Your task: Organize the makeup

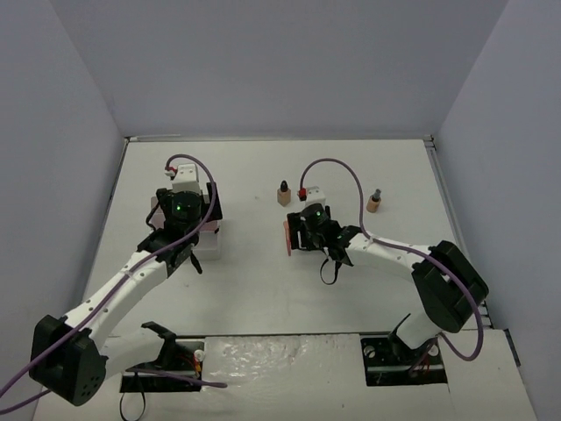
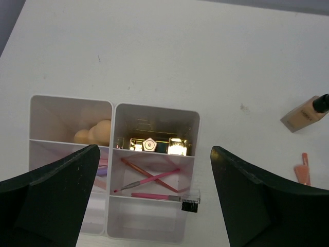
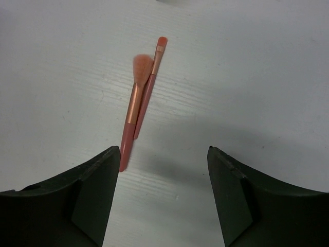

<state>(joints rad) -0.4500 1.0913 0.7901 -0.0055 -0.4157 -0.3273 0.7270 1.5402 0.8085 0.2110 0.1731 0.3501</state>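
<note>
The white organizer (image 2: 154, 114) lies under my left gripper (image 2: 155, 149), which is open and empty above it. Its compartments hold a peach sponge (image 2: 95, 133), gold lipstick tubes (image 2: 157, 145) and crossed pink brushes (image 2: 151, 177). A pink brush with a black head (image 2: 189, 206) lies across a divider. Two pink brushes (image 3: 139, 110) lie side by side on the table. My right gripper (image 3: 163, 150) hangs open just short of their handle ends, the longer handle close to its left finger. In the top view the right gripper (image 1: 296, 235) is beside the brushes (image 1: 287, 235), and the left gripper (image 1: 187, 237) covers most of the organizer (image 1: 213, 247).
Two tan bottles with dark caps stand on the table at the back, one (image 1: 282, 194) near the middle and one (image 1: 374, 203) to the right. The nearer bottle (image 2: 307, 112) also shows in the left wrist view. Grey walls enclose the white table (image 1: 263, 298).
</note>
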